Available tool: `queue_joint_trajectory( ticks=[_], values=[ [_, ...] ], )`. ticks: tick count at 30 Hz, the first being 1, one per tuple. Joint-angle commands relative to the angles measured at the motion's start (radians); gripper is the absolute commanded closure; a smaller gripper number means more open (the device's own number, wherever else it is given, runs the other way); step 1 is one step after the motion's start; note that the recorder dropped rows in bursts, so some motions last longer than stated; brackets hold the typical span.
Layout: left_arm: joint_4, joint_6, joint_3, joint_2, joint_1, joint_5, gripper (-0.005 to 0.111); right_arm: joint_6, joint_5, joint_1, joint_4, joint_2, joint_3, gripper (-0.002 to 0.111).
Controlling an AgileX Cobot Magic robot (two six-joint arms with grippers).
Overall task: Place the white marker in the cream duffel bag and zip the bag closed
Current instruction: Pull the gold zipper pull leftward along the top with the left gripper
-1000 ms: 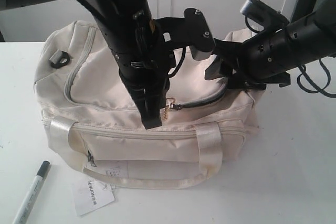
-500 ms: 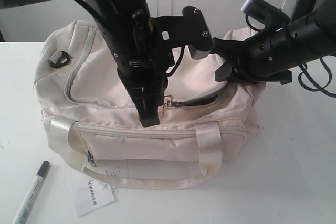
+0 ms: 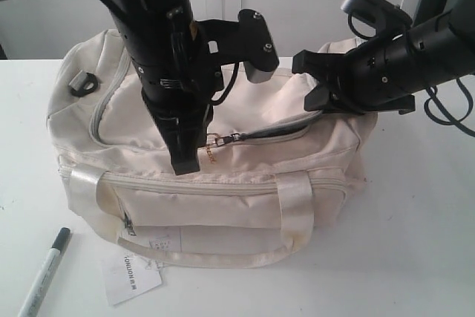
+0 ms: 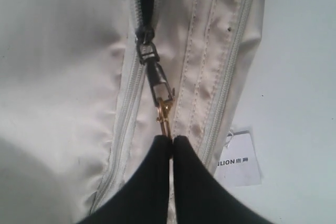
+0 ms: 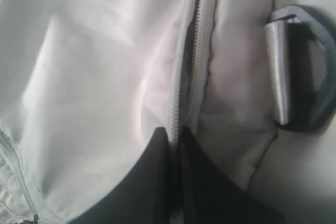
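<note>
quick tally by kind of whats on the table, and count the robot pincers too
cream duffel bag: 1
white marker: 1
paper tag: 1
pincers: 2 (left pincer shut on the zipper pull, right pincer shut on the bag's zipper edge)
total: 5

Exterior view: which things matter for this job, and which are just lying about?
Job: cream duffel bag; zipper pull in left gripper; right gripper on bag's zipper edge; white marker outside the bag.
Just there: paper tag; strap ring; table.
</note>
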Motion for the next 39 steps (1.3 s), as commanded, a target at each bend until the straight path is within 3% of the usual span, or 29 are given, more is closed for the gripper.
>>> queue_joint_trajectory(
  ticks=[1, 20, 31, 39],
  values=[
    [-0.001, -0.011, 0.002, -0.015, 0.010, 0.068, 0.107, -0.015, -0.030, -0.001, -0.020, -0.010, -0.006, 0.108],
    [0.043, -0.009, 0.002, -0.015, 0.010, 0.128, 0.107, -0.016, -0.033, -0.001, -0.026, -0.010, -0.006, 0.108],
    [0.023, -0.011, 0.002, -0.015, 0.067, 0.128, 0.107, -0.016, -0.045, -0.001, -0.039, -0.010, -0.006, 0.108],
    [0.015, -0.011, 0.002, -0.015, 0.067, 0.128, 0.107, -0.016, -0.053, -0.001, -0.042, -0.010, -0.006, 0.108]
  ],
)
